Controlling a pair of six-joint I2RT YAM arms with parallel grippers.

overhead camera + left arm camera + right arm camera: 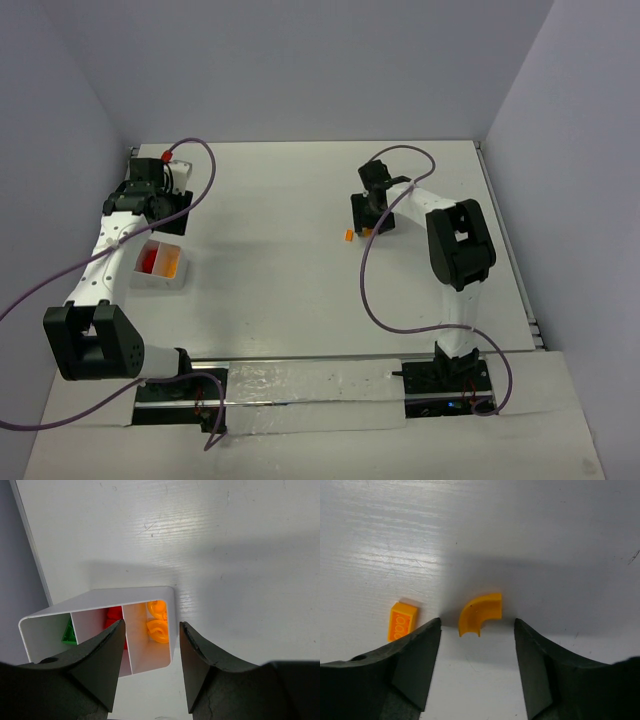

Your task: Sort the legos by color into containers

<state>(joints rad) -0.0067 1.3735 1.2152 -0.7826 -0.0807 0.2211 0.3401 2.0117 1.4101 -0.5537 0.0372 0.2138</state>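
Right gripper (477, 623) straddled orange curved lego (480, 614), jaws apart, nothing grasped.
Orange brick (402, 621) lay beside it; left gripper (151, 627) hung released over tray (125, 596) near table (300, 180) left edge.

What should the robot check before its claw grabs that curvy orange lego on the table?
1. Is the right claw open? Ok, its fingers stand apart.
2. Is the curved orange lego between the fingers? Ok, and nothing touches it.
3. Is the flat orange block out of the grab? Ok, it lies outside the fingers.
4. Is there room in the orange compartment of the tray? Ok, bare floor shows.
5. Is the way to the tray free? Cannot tell, because the left claw hovers open close to it.
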